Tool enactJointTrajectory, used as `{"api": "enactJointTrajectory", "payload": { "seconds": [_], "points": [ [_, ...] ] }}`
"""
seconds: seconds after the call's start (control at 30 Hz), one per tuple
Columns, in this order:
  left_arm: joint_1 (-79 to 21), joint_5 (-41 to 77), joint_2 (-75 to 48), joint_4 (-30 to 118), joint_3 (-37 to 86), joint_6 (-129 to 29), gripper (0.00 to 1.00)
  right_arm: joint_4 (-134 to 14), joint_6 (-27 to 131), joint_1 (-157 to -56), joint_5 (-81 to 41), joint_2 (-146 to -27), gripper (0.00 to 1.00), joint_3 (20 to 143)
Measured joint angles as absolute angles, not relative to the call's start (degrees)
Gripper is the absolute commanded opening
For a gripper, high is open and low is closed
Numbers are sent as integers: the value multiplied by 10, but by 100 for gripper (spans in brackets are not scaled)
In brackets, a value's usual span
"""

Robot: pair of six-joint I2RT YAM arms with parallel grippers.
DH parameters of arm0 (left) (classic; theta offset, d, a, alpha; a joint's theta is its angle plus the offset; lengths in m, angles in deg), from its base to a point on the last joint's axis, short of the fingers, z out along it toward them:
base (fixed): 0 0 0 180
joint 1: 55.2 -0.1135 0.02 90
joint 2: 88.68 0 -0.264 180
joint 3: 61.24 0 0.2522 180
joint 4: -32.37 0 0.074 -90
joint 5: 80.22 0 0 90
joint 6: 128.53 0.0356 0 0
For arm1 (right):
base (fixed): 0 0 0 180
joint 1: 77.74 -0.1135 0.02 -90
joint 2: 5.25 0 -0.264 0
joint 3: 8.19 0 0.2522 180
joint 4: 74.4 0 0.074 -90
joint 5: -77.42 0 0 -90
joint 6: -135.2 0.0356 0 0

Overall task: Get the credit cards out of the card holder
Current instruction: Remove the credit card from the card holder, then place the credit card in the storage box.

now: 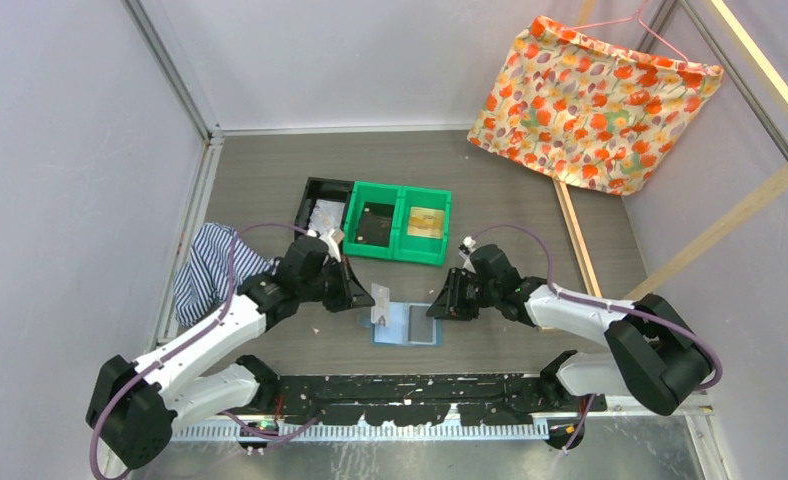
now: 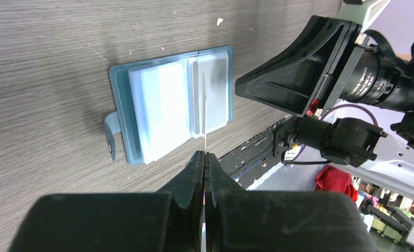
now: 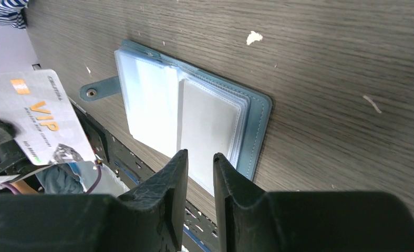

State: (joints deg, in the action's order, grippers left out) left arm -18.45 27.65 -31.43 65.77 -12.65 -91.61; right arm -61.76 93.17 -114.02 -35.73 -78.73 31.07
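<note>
Green bins (image 1: 398,190) sit beyond the open card holder (image 1: 407,325).

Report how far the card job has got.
Done: holder lies open, white card is out of it. In hand: left claw pinches that card above it. Left: no card seems sleeved inside; right claw is by the holder.

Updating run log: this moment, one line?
left claw: shut on whitish card | right claw: open | card holder: open, on table
</note>
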Motion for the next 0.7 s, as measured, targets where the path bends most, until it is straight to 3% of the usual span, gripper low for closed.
{"api": "enactJointTrajectory", "payload": {
  "seconds": [0.7],
  "points": [
    [-365,152,-308,703,-7,-927,1,-557,884,-1135,-341,-780,31,352]
  ]
}}
